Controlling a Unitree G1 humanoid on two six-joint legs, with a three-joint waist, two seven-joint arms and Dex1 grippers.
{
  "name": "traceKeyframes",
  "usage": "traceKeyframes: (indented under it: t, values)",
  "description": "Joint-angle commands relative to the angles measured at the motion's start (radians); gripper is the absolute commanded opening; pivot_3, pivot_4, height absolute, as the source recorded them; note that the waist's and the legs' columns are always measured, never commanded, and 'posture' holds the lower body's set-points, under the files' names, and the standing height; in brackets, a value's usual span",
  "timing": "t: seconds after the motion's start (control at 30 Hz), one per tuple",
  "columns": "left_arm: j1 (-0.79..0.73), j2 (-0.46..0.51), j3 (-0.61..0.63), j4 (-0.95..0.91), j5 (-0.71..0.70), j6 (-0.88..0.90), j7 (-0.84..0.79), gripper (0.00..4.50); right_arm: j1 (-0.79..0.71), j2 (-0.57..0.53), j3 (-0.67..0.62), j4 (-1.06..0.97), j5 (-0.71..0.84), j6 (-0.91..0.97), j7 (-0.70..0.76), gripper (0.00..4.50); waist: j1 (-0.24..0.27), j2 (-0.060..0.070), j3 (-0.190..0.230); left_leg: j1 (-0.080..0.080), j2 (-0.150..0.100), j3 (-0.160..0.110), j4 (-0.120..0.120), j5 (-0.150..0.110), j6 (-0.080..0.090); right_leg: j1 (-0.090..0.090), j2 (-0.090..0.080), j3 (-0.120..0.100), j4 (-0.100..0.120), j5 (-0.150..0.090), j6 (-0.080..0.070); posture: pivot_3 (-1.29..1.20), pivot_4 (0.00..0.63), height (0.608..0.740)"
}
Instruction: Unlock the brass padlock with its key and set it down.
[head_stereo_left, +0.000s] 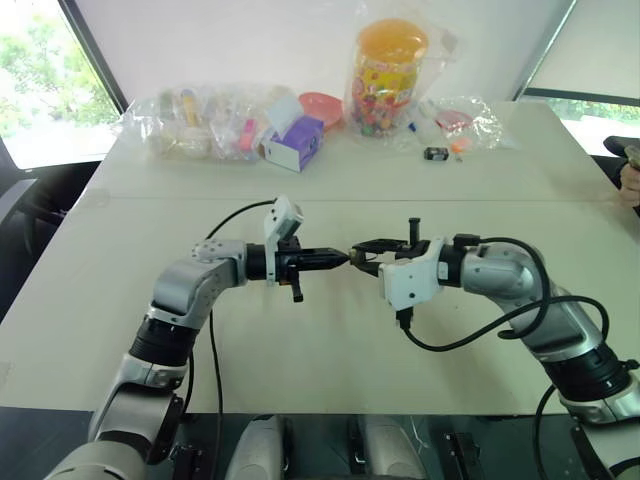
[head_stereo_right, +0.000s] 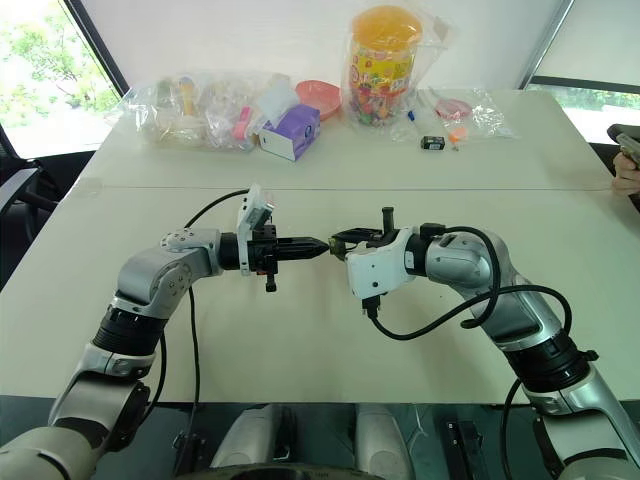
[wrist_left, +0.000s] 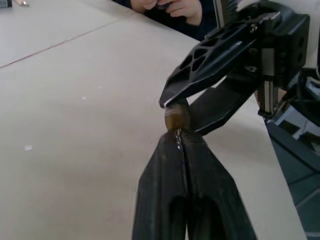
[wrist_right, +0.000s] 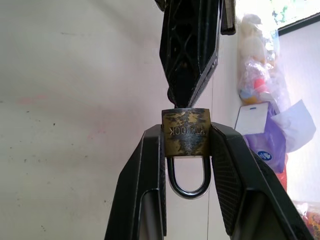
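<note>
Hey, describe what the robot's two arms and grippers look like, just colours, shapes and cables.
Both arms have rounded silver-grey shells with black joint bands. Each wrist carries a white block. The left gripper and right gripper each have two black tapering fingers; their outer sides show open lattice cut-outs, their inner pads a fine texture. A black cable loops loosely along each arm.

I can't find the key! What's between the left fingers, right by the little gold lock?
The left fingers are pressed shut against the brass padlock. A thin silvery sliver peeks out between them, probably the key. The rest is covered.
</note>
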Motion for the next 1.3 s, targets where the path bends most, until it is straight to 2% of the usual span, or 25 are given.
traceKeyframes:
  t: [0.03,0.17,0.27,0.43,0.6,0.7,0.77,0.83,0.9,1.0,1.17,1.3]
  values:
    - [-0.001,0.004,-0.004,-0.018,0.01,-0.029,-0.007,0.07,-0.025,-0.002,-0.029,-0.041,0.012,-0.009,-0.006,0.69,0.0,0.0,0.0,0.0,0.0,0.0,0.0,0.0,0.0,0.0,0.0,0.0,0.0,0.0,0.0,0.0,0.15,0.735]
    - [0.004,0.009,-0.02,-0.027,0.039,-0.067,-0.008,0.07,-0.025,-0.001,-0.028,-0.042,0.016,-0.003,-0.001,0.69,0.0,0.0,0.0,0.0,0.0,0.0,0.0,0.0,0.0,0.0,0.0,0.0,0.0,0.0,0.0,0.0,0.15,0.735]
    - [0.015,0.011,-0.049,-0.037,0.11,-0.175,0.005,0.07,-0.02,0.005,-0.031,-0.06,0.051,0.051,0.022,0.69,0.0,0.0,0.0,0.0,0.0,0.0,0.0,0.0,0.0,0.0,0.0,0.0,0.0,0.0,0.0,0.0,0.15,0.735]
    - [0.03,0.004,-0.101,0.001,0.313,-0.601,0.024,0.07,-0.017,0.02,-0.042,-0.108,0.144,0.186,0.068,0.69,0.002,0.0,0.0,0.0,0.0,0.0,0.0,0.0,0.0,0.0,-0.001,0.0,0.0,0.0,0.0,0.0,0.15,0.735]
    - [0.023,0.009,-0.117,0.062,0.365,-0.845,-0.031,0.07,-0.016,0.012,-0.041,-0.109,0.146,0.197,0.088,0.69,0.002,0.0,0.0,0.0,0.0,0.0,0.0,0.0,0.0,0.0,-0.001,0.0,0.0,0.0,0.0,0.0,0.15,0.735]
    - [0.026,0.017,-0.105,0.062,0.316,-0.692,-0.045,0.07,-0.016,0.009,-0.042,-0.108,0.143,0.195,0.091,0.69,0.001,0.0,0.0,0.0,0.0,0.001,0.0,0.0,0.0,0.0,0.0,0.0,0.0,0.0,0.0,0.0,0.15,0.735]
    - [0.03,0.02,-0.081,0.033,0.216,-0.467,-0.047,0.07,-0.015,0.007,-0.044,-0.107,0.14,0.193,0.09,0.69,0.001,0.0,0.0,0.0,0.0,0.001,0.0,0.0,0.0,0.0,0.001,0.0,0.0,0.0,0.0,0.0,0.15,0.735]
    - [0.004,-0.015,0.011,0.015,0.012,-0.168,0.012,0.07,-0.013,0.002,-0.042,-0.103,0.128,0.183,0.088,0.69,0.001,0.0,0.0,0.0,0.0,0.001,0.0,0.0,0.0,0.0,0.001,0.0,0.0,0.0,0.0,0.0,0.15,0.735]
    - [-0.012,-0.021,0.065,-0.005,-0.113,0.0,0.019,0.07,-0.008,-0.004,-0.042,-0.099,0.117,0.17,0.084,0.69,-0.001,0.0,0.0,0.0,0.0,0.0,0.0,0.0,0.0,0.0,0.001,0.0,0.001,0.0,0.0,0.0,0.15,0.735]
    - [-0.03,-0.003,0.108,-0.027,-0.238,0.188,0.011,0.92,-0.006,-0.023,-0.035,-0.081,0.082,0.123,0.072,0.69,-0.002,0.0,0.0,0.0,0.0,0.0,0.0,0.0,0.0,0.0,0.001,0.0,0.001,0.0,0.0,0.0,0.15,0.735]
    - [-0.045,-0.022,0.15,-0.014,-0.317,0.33,0.071,3.28,0.0,-0.032,-0.036,-0.062,0.065,0.088,0.065,0.69,-0.001,0.0,0.0,0.0,0.0,0.0,0.0,0.0,0.0,0.0,0.0,0.0,0.001,0.0,0.0,0.0,0.15,0.735]
    - [-0.018,-0.041,0.118,-0.032,-0.286,0.312,0.09,3.28,0.0,-0.03,-0.038,-0.066,0.061,0.084,0.068,0.69,0.0,0.0,0.0,0.0,0.0,0.0,0.001,0.0,0.0,0.0,0.0,0.0,0.002,0.0,0.0,0.0,0.15,0.735]
